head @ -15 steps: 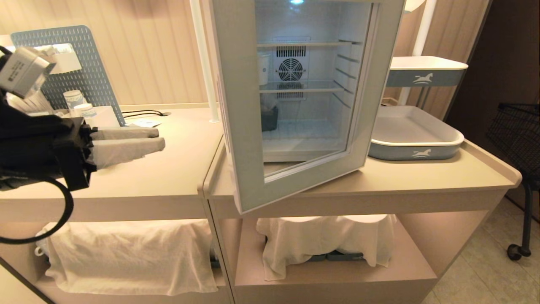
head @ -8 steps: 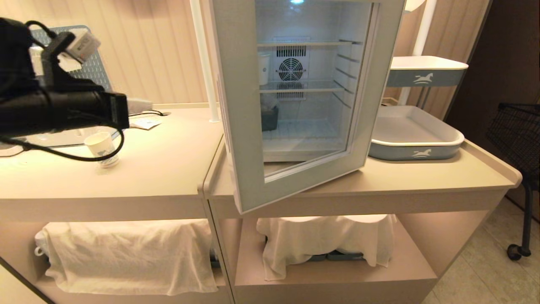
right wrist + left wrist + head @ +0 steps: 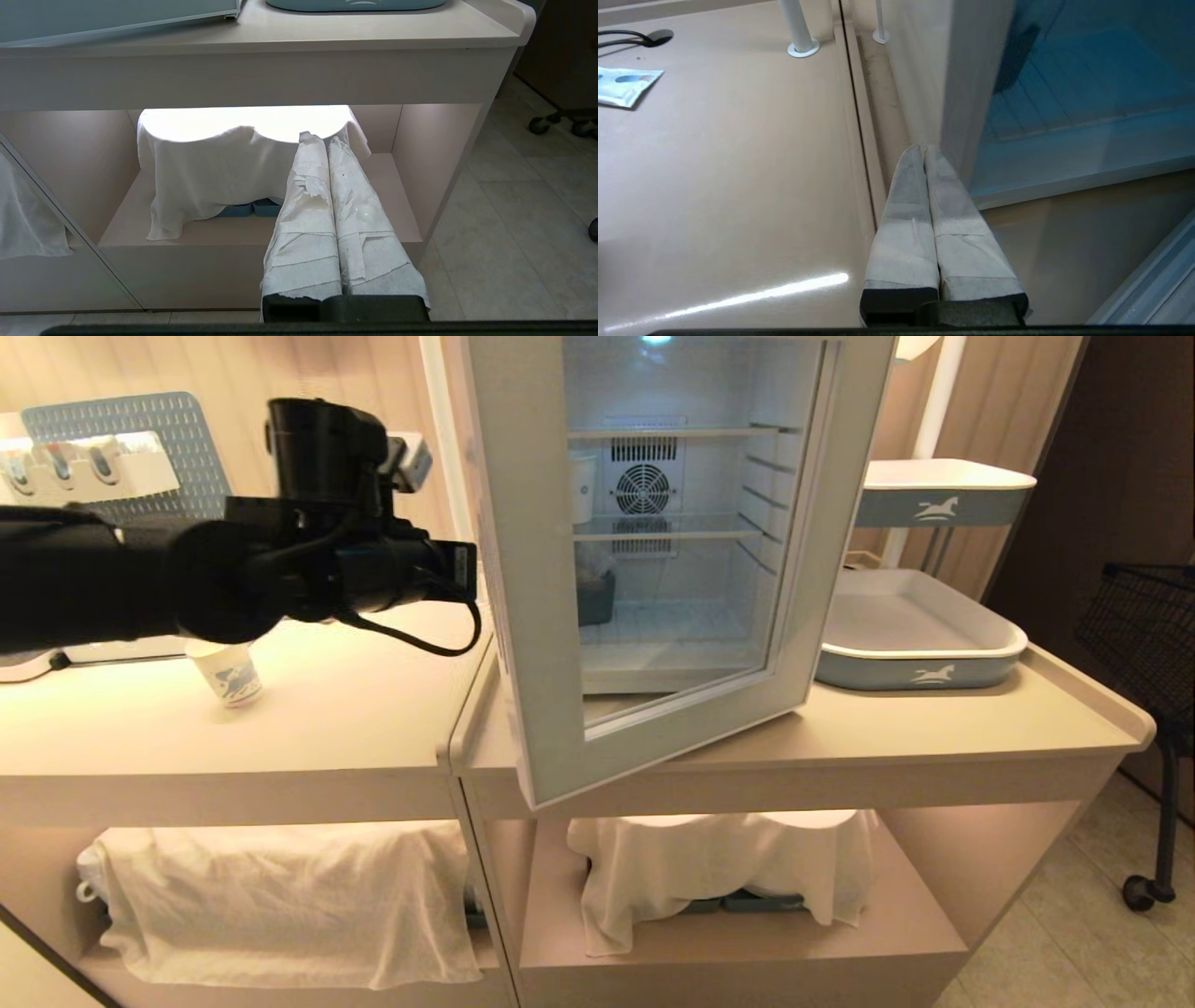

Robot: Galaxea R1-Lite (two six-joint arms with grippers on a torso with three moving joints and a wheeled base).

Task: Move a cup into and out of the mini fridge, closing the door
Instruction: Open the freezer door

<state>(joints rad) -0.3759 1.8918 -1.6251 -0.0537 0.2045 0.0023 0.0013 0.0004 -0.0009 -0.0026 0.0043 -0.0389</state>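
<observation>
I am reaching my left arm level across the counter [image 3: 355, 709] toward the mini fridge [image 3: 672, 523], and my left gripper [image 3: 924, 149] is sitting pressed shut with nothing between its 2 fingers [image 3: 903, 224]; in the left wrist view the tips are lying just beside the upright pale edge of the door [image 3: 523, 569], though I cannot tell whether they are touching it. In the head view the gripper itself is showing just left of the door's frame. The door is standing open, swung out past the front edge of the counter, its glass pane showing the lit interior with wire shelves and the round rear fan [image 3: 643, 488]. The cup [image 3: 227, 674] is standing upright on the counter near its left end, just under my forearm, well apart from the fridge. A second pale cup-like shape [image 3: 583, 488] is sitting on the middle shelf inside. My right gripper [image 3: 322, 137] is hanging low in front of the counter with its 2 wrapped fingers closed together and empty, pointing at the lower shelf where a white cloth [image 3: 219, 168] is draping over something. A grey-blue tray [image 3: 910, 635] is resting on the counter just beside the fridge, toward the right end.
</observation>
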